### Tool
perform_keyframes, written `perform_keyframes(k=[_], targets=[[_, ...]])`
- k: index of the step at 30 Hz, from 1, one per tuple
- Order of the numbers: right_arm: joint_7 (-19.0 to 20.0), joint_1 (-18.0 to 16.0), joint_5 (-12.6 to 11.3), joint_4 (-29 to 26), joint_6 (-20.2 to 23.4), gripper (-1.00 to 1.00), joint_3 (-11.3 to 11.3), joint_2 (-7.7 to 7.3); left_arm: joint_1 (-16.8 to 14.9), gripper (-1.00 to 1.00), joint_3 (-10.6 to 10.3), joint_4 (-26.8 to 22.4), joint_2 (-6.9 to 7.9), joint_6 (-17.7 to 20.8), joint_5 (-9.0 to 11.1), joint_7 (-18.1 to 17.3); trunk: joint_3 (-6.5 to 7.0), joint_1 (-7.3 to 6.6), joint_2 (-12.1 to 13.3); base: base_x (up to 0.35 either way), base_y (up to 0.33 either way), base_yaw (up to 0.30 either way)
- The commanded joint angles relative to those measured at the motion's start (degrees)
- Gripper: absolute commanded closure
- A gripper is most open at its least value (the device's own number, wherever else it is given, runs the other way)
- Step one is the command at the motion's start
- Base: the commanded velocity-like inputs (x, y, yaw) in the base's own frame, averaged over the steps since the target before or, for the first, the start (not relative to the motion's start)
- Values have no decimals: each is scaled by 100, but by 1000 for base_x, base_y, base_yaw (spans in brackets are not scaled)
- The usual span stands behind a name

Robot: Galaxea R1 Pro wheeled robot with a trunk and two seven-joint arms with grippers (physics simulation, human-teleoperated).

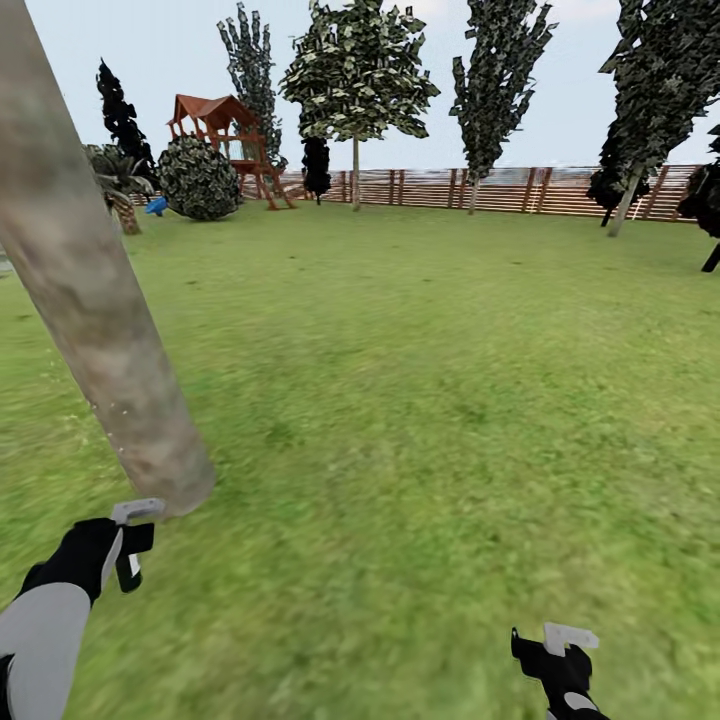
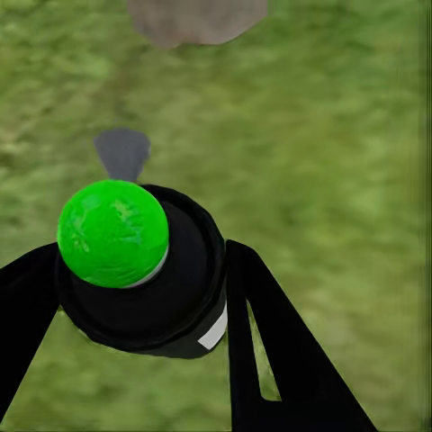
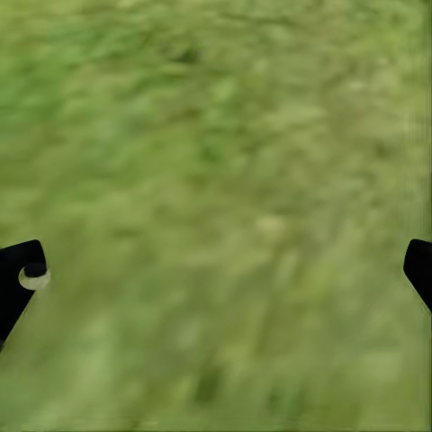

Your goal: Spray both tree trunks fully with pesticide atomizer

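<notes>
We've got the pesticide atomizer (image 2: pixel 135 265) clamped in the left gripper (image 2: pixel 135 297), right beside the tree trunk (image 1: pixel 90 290); the right gripper (image 3: pixel 216 270) hangs spread wide, empty, over the lawn (image 1: pixel 430 400). This close, our spray may hit only the base, and swinging the arm could knock the trunk.

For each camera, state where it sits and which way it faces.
Head view: on the robot's head, looking forward and down over the lawn to the fence; left gripper and right gripper show.
Left wrist view: on the left arm, looking down along black fingers clamped on the pesticide atomizer toward grass.
Right wrist view: on the right arm, facing grass between spread fingertips.
Shared: the tree trunk base appears in the head and left wrist views.
</notes>
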Motion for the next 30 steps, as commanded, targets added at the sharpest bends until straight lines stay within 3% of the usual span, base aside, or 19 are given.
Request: perform_keyframes(k=[1,8,15,30], targets=[[-22,-5,61,8,-16,-100,-35,0,-5,100,36,-9,-4,19,-58,-51,-5,2,-2,315,-35,0],[-22,-5,61,8,-16,-100,-35,3,-5,100,31,38,-27,19,15,-51,-5,2,-2,303,-6,118],[-22,-5,61,8,-16,-100,-35,9,-5,100,13,20,-93,19,7,-58,-5,2,-2,25,-1,274],[-22,-5,61,8,-16,-100,-35,9,-5,100,12,-27,-194,10,-14,28,-5,2,-2,147,-224,45]])
